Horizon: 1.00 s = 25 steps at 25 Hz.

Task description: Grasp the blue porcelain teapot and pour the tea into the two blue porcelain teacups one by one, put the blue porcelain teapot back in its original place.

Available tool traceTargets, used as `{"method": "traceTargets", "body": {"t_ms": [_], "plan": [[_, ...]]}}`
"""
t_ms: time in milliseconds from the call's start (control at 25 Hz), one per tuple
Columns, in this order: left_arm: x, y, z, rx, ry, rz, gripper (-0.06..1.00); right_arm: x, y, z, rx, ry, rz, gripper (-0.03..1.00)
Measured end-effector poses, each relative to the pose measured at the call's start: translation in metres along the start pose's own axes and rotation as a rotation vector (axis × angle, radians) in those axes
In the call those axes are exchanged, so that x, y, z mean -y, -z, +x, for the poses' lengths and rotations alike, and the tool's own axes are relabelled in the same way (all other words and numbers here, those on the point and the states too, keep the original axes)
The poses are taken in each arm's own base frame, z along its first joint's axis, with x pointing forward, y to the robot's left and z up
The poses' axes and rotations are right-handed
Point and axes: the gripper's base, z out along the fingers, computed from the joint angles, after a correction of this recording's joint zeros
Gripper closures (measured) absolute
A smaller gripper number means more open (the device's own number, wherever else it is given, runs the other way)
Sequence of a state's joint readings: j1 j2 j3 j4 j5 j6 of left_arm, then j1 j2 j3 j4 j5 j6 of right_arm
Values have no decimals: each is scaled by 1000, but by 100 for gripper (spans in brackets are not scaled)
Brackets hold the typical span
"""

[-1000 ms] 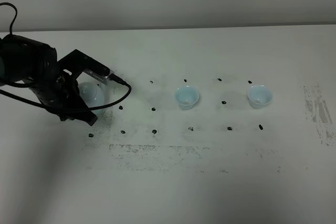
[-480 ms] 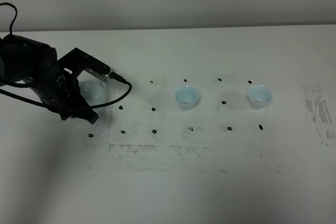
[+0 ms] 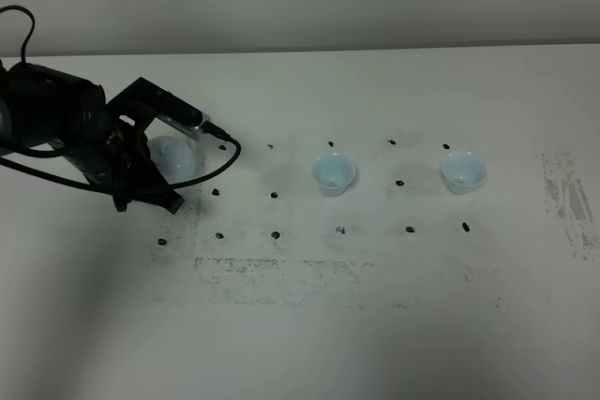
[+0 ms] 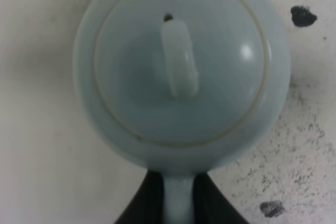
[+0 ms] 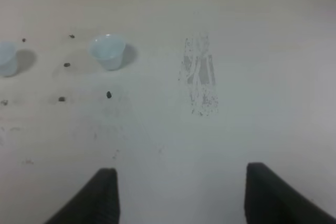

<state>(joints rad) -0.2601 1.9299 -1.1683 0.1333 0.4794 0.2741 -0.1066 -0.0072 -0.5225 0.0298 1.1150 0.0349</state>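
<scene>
The pale blue teapot (image 3: 175, 157) is at the table's left, half hidden by my left arm. In the left wrist view I look down on its knobbed lid (image 4: 179, 65). My left gripper (image 4: 178, 207) is shut on the teapot's handle, with a black finger on each side. I cannot tell whether the teapot rests on the table or hangs just above it. Two small pale blue teacups stand upright to its right: one at the middle (image 3: 333, 173), one further right (image 3: 463, 171). Both also show in the right wrist view (image 5: 107, 51) (image 5: 5, 59). My right gripper (image 5: 184, 195) is open and empty, above bare table.
Small black marks (image 3: 275, 195) dot the white table (image 3: 309, 325) around the teapot and cups. A scuffed grey patch (image 3: 567, 199) lies at the right side. A black cable (image 3: 220, 161) loops from the left wrist beside the teapot.
My left gripper and the teapot have shifted slightly to the right and towards the back of the table. The cups have not moved.
</scene>
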Motion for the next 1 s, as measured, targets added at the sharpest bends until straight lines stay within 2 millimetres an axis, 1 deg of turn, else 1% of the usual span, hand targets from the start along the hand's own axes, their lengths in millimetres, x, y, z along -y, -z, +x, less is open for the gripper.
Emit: {"method": "traceTargets", "body": {"t_ms": [320, 400, 560, 680, 760, 880, 1000], "plan": [[2, 0, -3, 26, -6, -5, 85, 0, 0, 0, 0, 0, 0, 43], [2, 3, -6, 52, -10, -12, 87, 0, 0, 0, 0, 0, 0, 43], [1, 11, -8, 77, -10, -21, 87, 0, 0, 0, 0, 0, 0, 43], [0, 20, -9, 98, -30, -30, 87, 0, 0, 0, 0, 0, 0, 43], [-1, 30, -10, 121, -66, -43, 87, 0, 0, 0, 0, 0, 0, 43], [-5, 48, -14, 122, -173, -56, 87, 0, 0, 0, 0, 0, 0, 43], [-8, 65, -24, 93, -301, -55, 87, 0, 0, 0, 0, 0, 0, 43]]}}
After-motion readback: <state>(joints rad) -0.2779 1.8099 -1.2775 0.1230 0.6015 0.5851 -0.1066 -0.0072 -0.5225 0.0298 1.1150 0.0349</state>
